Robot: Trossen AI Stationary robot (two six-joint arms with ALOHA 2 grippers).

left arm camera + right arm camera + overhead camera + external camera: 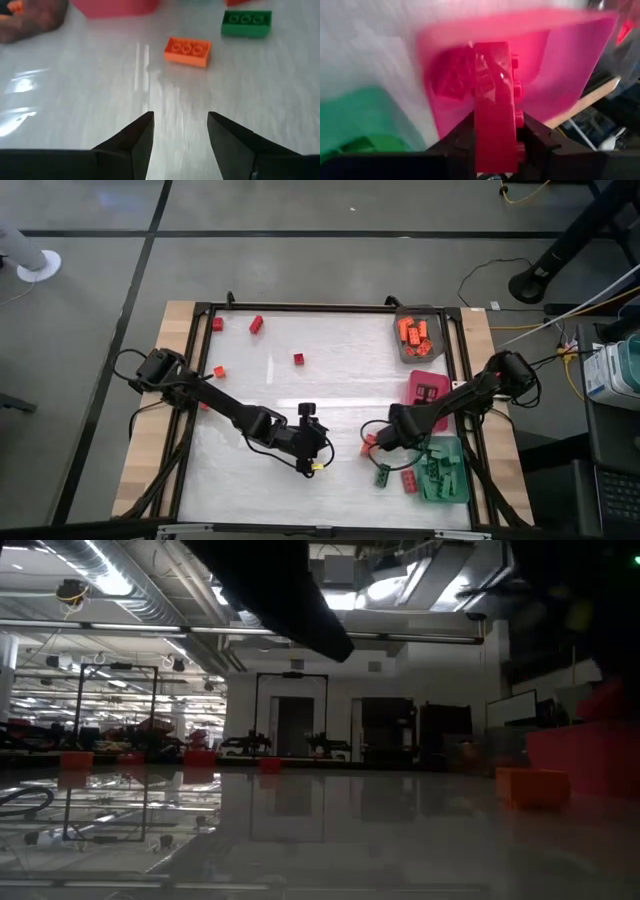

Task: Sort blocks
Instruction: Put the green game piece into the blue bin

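My right gripper (495, 126) is shut on a red block (494, 85); in the high view it is (374, 442) just beyond the teal tray (458, 485), with the pink tray (560, 65) under the block. My left gripper (180, 120) stands open over bare table near the middle (318, 458), touching nothing. An orange block (187, 51) and a green block (246, 23) lie flat on the table ahead of it. The grey tray (405, 352) holds several orange blocks. Red blocks (257, 324) lie scattered at the far left. My right gripper pinches the red block's two long sides (492, 131) between its two fingers, at the block's near end. The block runs on lengthwise past the fingertips, its studs (516, 90) facing sideways. The fingers slant downward.
A red block (410, 480) and the green block (383, 476) lie next to the teal tray, which holds green blocks. The pink tray (441, 379) holds red blocks. The black frame (300, 307) rims the table. In the low view an orange block (533, 787) lies at the right.
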